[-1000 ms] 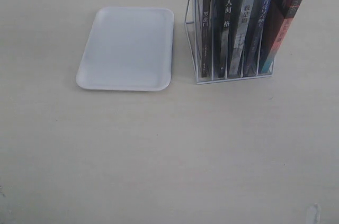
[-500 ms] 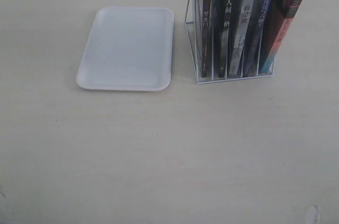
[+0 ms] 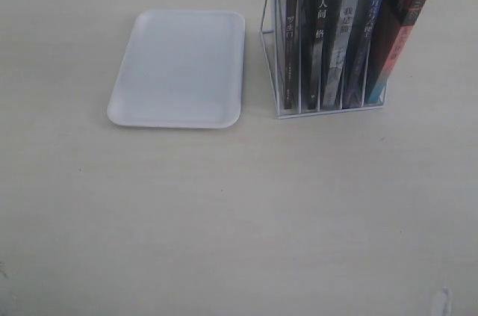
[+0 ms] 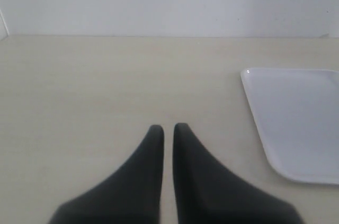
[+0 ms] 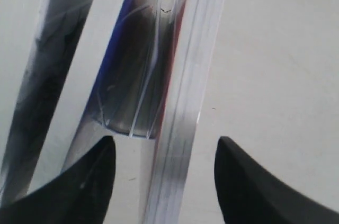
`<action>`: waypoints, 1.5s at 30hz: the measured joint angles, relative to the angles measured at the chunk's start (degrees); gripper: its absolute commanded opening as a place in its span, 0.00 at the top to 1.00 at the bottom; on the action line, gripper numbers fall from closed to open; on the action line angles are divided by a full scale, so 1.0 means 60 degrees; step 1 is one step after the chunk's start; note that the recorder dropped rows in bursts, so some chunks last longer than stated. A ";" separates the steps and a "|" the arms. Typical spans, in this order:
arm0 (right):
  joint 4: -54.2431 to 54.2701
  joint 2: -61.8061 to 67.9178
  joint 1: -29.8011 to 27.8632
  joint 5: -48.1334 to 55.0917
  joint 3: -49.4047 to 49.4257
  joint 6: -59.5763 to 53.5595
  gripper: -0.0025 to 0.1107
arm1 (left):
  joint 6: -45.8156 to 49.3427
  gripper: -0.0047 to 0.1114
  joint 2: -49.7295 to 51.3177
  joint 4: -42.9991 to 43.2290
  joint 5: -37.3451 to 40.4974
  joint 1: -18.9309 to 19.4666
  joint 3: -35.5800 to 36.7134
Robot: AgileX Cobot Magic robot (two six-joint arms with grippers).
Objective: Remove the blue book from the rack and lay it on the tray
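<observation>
The blue book [image 3: 371, 25] stands in the white wire rack [image 3: 328, 110], second slot from the right, beside the taller red book [image 3: 399, 32]. The white tray [image 3: 179, 69] lies flat and bare to the rack's left. My right gripper [image 5: 165, 140] is open above the books. Between its fingers lie the red book's page edge [image 5: 193, 75] and the gap with the rack wires [image 5: 151, 75]. The blue book's page edge [image 5: 95, 70] runs toward one finger [image 5: 92, 181]. My left gripper [image 4: 168, 128] is shut on nothing, back from the tray [image 4: 296, 123], out of the exterior view.
Two dark-spined books [image 3: 321, 39] and a grey-spined one fill the rack's other slots. A pale wall [image 4: 169, 1] rises behind the table's far edge in the left wrist view.
A dark shape has come in at the top edge of the exterior view above the red book. Books, rack and tray have not moved.
</observation>
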 measured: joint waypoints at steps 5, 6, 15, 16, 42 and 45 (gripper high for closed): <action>0.0000 0.0317 0.0000 0.0000 0.0000 0.0061 0.51 | 0.0000 0.91 0.0000 0.0000 0.0000 0.0000 0.0000; 0.0000 0.0363 0.0000 0.0000 0.0000 0.0110 0.51 | 0.0000 0.91 0.0000 0.0000 0.0000 0.0000 0.0000; 0.0000 0.0645 0.0000 0.0000 0.0000 0.0274 0.51 | 0.0000 0.91 0.0000 0.0000 0.0000 0.0000 0.0000; 0.0000 0.0645 0.0000 0.0000 0.0000 0.0269 0.51 | 0.0000 0.91 0.0000 0.0000 0.0000 0.0000 0.0000; -0.0175 -0.0149 0.0000 0.0186 -0.0526 0.0883 0.98 | 0.0000 0.91 0.0000 0.0000 0.0000 0.0000 0.0000; -0.0234 -0.0442 0.0000 0.0167 -0.0915 0.0940 0.98 | 0.0000 0.91 0.0000 0.0000 0.0000 0.0000 0.0000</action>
